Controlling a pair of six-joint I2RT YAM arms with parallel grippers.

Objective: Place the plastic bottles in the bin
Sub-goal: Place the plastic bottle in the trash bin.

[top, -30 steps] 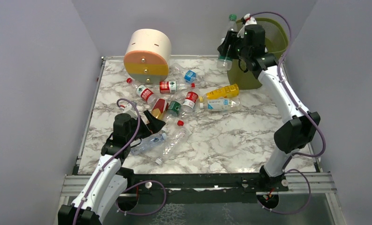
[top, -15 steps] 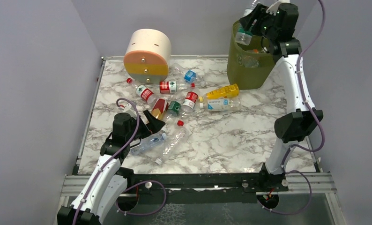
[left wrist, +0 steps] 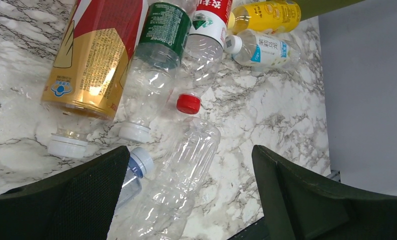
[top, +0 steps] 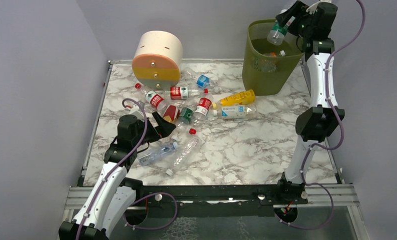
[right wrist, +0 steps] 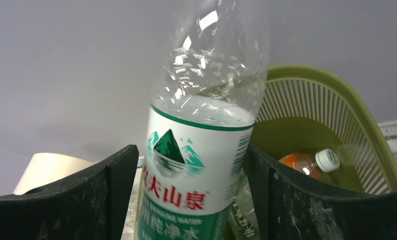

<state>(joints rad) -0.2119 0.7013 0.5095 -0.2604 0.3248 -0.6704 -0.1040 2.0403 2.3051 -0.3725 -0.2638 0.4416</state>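
R tool point(right wrist: 191, 167): raised over the bin point(top: 254, 70); fingers point(right wrist: 106, 195) sit either side of the green-label bottle point(right wrist: 199, 165), at its label; can't tell if they press it or have let go
Green-label bottle: clear, crinkled, white label w/ green mountain logo, red characters, green band below; tilted, above the bin's mouth, not yet inside
Bin: olive green, slotted walls, rounded-square rim; far right corner of tabletop point(top: 246, 150); inside lies an orange bottle point(right wrist: 304, 162) w/ white cap
L tool point(left wrist: 189, 150): fingers spread wide, gripping nothing; low over the pile, near left part of tabletop
Under L tool: clear bottle point(left wrist: 186, 165), white cap, no label, lying flat betw. the fingers; blue-tinted bottle point(left wrist: 134, 172) w/ pale cap just beside the finger on that view's left
Pile: gold-and-red bottle point(left wrist: 94, 55), dark-green-label bottle point(left wrist: 154, 55), red-and-white-label bottle point(left wrist: 209, 25), side by side, touching
Further right: yellow bottle point(top: 236, 97) and blue-label bottle point(top: 234, 111), lying side by side, near the bin, apart from the pile
Drawer box point(top: 156, 57): round, cream/orange/yellow, far left, more bottles at its foot
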